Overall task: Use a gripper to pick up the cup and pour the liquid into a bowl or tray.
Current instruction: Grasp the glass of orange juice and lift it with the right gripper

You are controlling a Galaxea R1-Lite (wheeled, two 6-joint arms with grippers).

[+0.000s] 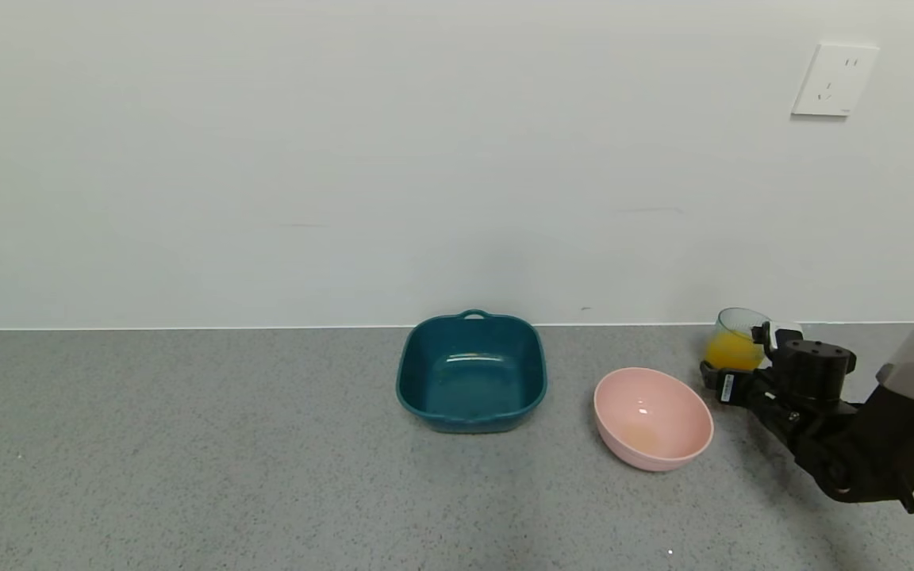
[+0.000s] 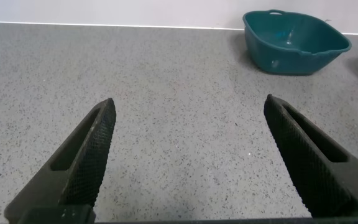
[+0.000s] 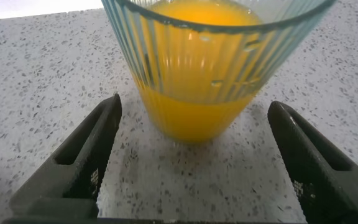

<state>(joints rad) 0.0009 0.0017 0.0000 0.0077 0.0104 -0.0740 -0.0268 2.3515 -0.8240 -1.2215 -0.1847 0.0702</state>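
Note:
The ribbed blue-grey cup (image 1: 736, 337) stands upright on the grey counter at the far right near the wall, holding orange liquid (image 1: 731, 350). My right gripper (image 1: 743, 361) is open just in front of it; in the right wrist view the cup (image 3: 213, 56) with the liquid (image 3: 194, 109) stands just beyond the tips of the two spread fingers (image 3: 82, 155), untouched. The pale pink bowl (image 1: 653, 418) sits to the left of the cup, with a faint orange trace at its bottom. My left gripper (image 2: 188, 115) is open and empty over bare counter, out of the head view.
A dark teal square tray (image 1: 470, 370) with a small loop handle stands left of the bowl, also in the left wrist view (image 2: 295, 42). The white wall runs close behind the cup. A wall socket (image 1: 834, 79) is high on the right.

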